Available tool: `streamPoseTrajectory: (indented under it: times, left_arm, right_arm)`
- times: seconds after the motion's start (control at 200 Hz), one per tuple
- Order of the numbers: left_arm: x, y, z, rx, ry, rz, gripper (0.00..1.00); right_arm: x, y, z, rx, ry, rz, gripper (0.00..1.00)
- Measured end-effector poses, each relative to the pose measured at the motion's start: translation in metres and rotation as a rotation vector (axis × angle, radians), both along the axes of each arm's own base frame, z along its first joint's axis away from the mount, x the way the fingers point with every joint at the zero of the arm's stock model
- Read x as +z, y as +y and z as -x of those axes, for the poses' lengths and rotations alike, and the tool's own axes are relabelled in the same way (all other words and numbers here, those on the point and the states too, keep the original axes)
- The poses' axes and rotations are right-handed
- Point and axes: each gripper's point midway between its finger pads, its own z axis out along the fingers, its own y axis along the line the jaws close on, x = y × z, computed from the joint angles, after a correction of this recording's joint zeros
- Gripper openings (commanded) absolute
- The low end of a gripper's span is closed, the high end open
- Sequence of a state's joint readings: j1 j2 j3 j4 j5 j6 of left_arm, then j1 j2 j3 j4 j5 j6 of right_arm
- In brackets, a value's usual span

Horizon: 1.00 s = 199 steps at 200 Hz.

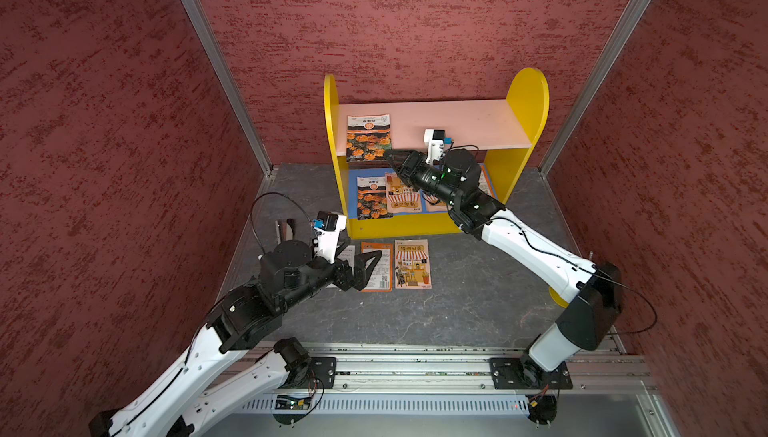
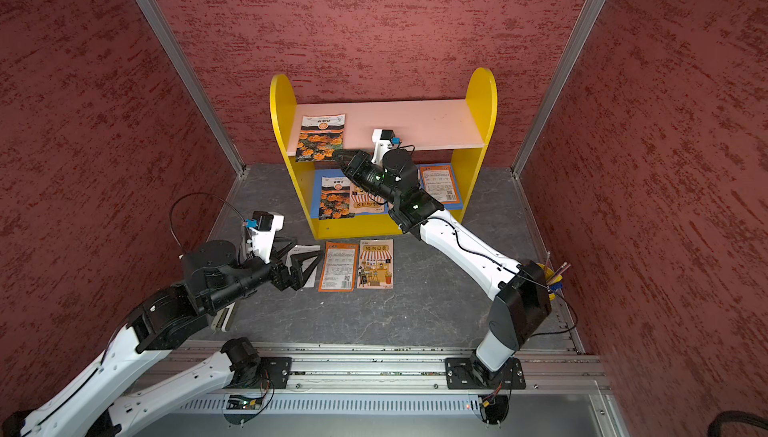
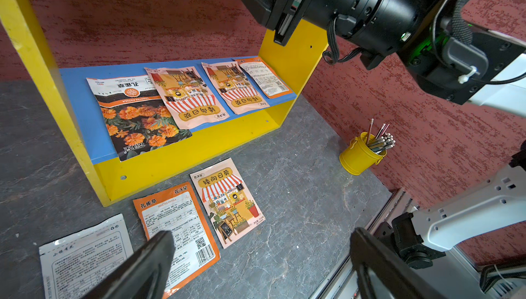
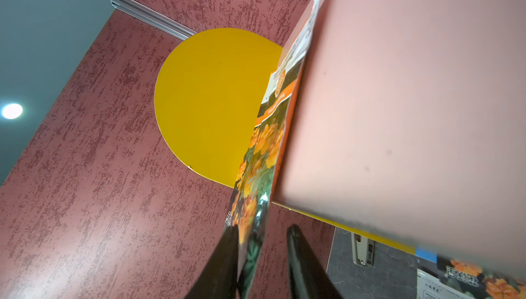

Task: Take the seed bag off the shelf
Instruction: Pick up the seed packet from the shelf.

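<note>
The left claw hangs spread wide above seed packets lying on the floor before the shelf.

**Table**: shelf at the back, against the rear wall; pencil bucket at the right edge, well apart from the shelf.

**Upper board**: one marigold seed bag at the left end, near edge overhanging the front. The right gripper is at that overhang, a finger on either side of the bag's corner.

**Lower board**, left to right: second marigold bag, sunflower seed bag, another sunflower bag, face-down bag. The first two overlap.

**Table before the shelf**, a row left to right: leftmost face-down packet, middle face-down packet, face-up sunflower packet. The left gripper is above the row's left part.
</note>
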<state>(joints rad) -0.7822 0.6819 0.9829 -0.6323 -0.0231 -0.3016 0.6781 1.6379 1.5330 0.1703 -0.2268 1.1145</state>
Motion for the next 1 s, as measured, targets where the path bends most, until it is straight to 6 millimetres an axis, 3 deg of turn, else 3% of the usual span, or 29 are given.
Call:
streamPoseTrajectory:
  times: [0.321,0.536,0.771,0.887,0.997]
  left_arm:
    - [-0.005,-0.004,-0.002,0.000,0.016,0.012,1.00]
    - [0.003,-0.004,-0.002,0.009,0.019,0.051,1.00]
    - [0.021,-0.009,-0.007,0.003,0.009,0.145,1.00]
    - [0.033,-0.012,-0.017,-0.003,0.013,0.232,1.00]
    - [0.036,-0.016,-0.030,-0.014,0.035,0.324,1.00]
  right_arm:
    - [0.013,-0.001,0.001,0.000,-0.036,-0.018,0.00]
    - [0.010,-0.009,0.011,-0.009,-0.078,0.024,0.00]
    - [0.029,-0.054,0.058,-0.030,-0.190,0.068,0.00]
    - [0.042,-0.080,0.090,-0.033,-0.261,0.074,0.00]
    - [0.042,-0.096,0.114,-0.024,-0.301,0.084,0.00]
